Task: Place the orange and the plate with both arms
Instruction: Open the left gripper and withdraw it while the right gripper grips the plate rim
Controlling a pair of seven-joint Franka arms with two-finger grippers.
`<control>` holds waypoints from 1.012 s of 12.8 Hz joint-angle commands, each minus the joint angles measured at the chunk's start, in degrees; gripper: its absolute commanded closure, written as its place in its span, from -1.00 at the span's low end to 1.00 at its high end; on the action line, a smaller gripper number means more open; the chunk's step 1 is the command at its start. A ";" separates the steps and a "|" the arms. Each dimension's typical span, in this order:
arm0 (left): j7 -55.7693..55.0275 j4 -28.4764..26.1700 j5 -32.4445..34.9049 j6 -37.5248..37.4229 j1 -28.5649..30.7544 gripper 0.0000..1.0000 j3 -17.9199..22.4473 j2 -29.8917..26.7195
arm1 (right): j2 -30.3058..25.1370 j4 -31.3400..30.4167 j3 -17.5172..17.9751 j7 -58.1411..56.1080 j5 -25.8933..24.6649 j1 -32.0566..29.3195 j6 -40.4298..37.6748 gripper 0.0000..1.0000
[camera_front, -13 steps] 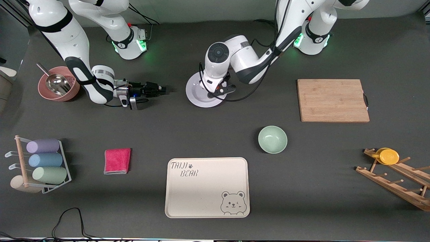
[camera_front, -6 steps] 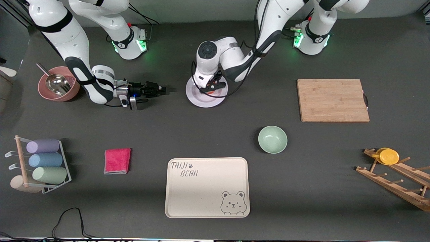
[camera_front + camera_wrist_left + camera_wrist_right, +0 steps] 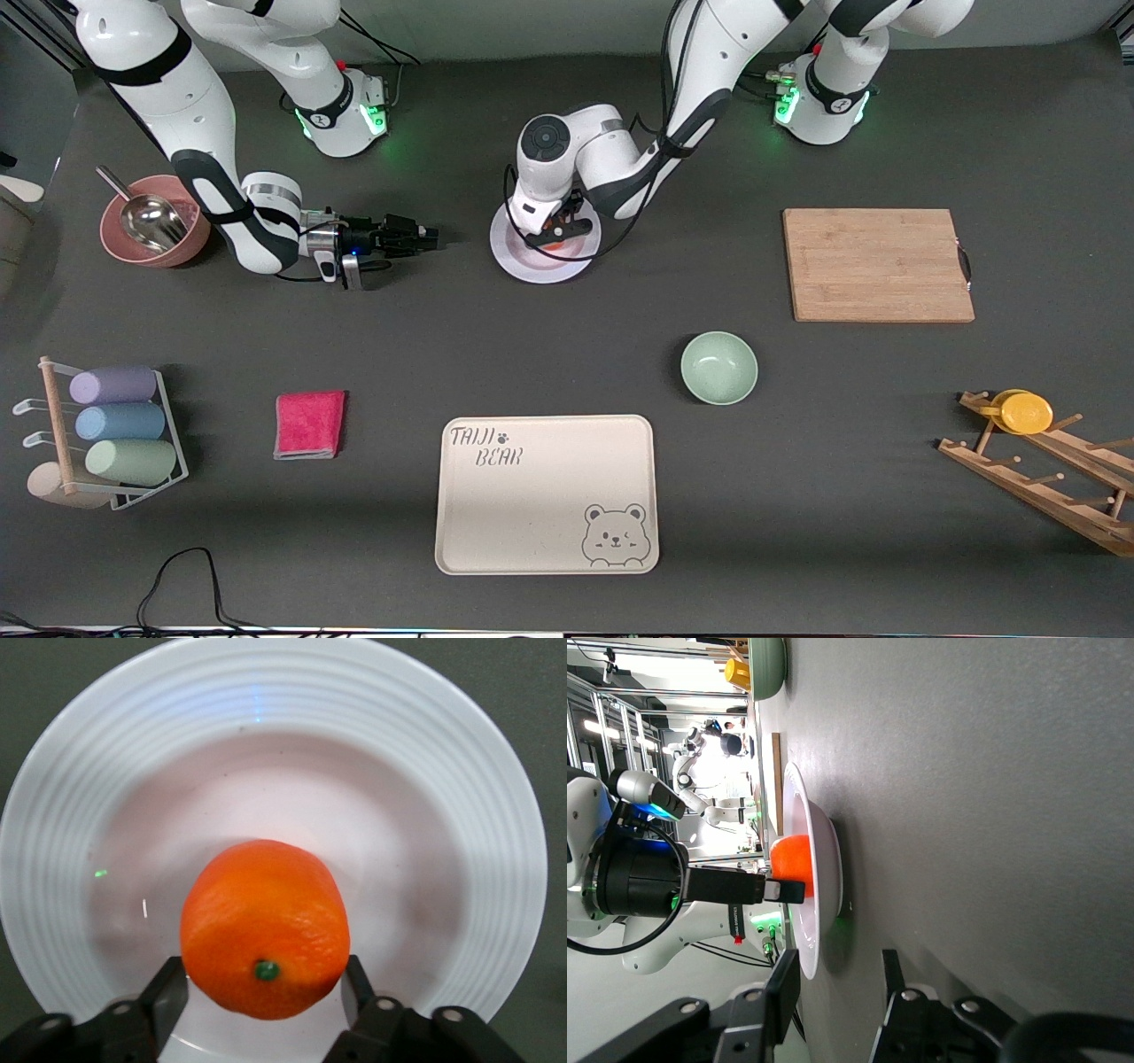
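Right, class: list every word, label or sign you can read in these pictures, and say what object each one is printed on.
"TAIJI BEAR", with a small paw print after "TAIJI": on the rectangular cream tray, along with a winking bear face drawing.
No other readable text: the round white plate, the small orange fruit and the bamboo cutting board carry none.

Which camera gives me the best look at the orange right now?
The left wrist view: the orange fills it, resting between the left claw fingers on the plate. The front view shows only an orange sliver under the arm; the right wrist view shows it side-on, small.
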 commanded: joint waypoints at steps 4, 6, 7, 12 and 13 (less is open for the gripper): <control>-1.57 2.55 1.00 -1.66 -0.57 -1.00 0.82 -0.36 | 1.76 0.46 -0.19 -2.19 1.58 0.08 -0.69 0.11; -0.78 2.55 1.27 -5.41 1.62 -1.00 0.99 -3.25 | 2.11 0.55 -0.19 -2.19 2.37 0.70 -0.69 0.11; 0.70 2.55 1.44 -9.62 3.63 -1.00 0.99 -5.96 | 2.02 0.55 -0.19 -2.19 2.55 0.87 -0.69 0.11; 20.87 1.76 -1.44 -26.33 19.96 -1.00 0.20 -19.50 | 2.02 0.72 -0.10 -2.46 6.75 5.08 -0.61 0.11; 27.11 1.67 -4.07 -28.62 23.48 -1.00 0.55 -22.31 | 2.11 0.90 -0.10 -2.46 8.25 6.31 -0.61 0.11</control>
